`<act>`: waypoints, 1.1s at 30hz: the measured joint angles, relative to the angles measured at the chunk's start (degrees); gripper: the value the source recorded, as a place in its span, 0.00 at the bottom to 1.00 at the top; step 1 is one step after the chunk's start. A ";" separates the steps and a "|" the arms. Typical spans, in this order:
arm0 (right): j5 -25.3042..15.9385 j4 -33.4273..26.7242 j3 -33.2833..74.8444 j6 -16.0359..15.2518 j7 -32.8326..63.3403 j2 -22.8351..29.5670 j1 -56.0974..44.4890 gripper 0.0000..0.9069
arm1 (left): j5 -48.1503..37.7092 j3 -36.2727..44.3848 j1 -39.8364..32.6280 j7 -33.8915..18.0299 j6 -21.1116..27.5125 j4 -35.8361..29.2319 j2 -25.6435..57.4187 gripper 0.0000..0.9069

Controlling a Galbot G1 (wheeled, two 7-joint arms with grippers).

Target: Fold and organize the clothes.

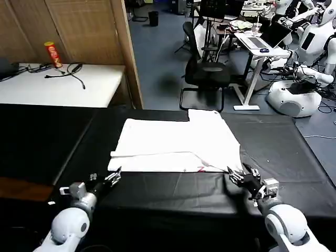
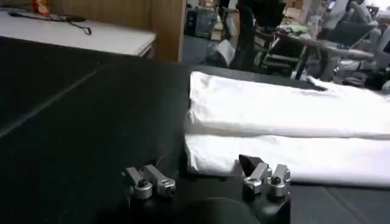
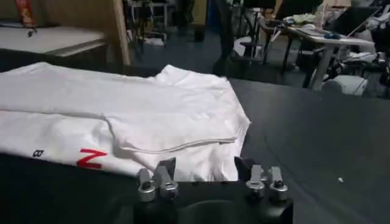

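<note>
My left gripper [image 1: 112, 177] sits released, fingers spread, at the near left corner of the T-shirt [image 1: 178, 144]; my right gripper [image 1: 239, 177] is likewise released at the near right corner. The shirt lies partly folded on the black table [image 1: 294, 152], long axis running left to right, white, with a red mark on its near edge.

Black-covered work table [image 1: 294, 152], broad and flat, one white T-shirt [image 1: 178, 144] lying partly folded at its middle, red marking along the shirt's near edge, surrounding black surface bare
</note>
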 joint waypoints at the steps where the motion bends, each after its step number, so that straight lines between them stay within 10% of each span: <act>1: 0.10 -0.07 0.01 -0.12 0.02 0.00 -0.11 0.09 | 0.00 0.00 0.04 0.00 0.01 -0.07 0.04 0.15; 33: 10.95 15.40 12.33 -9.12 8.18 -2.28 -20.64 0.00 | 3.76 -2.97 13.76 -2.94 2.24 -11.65 9.47 0.00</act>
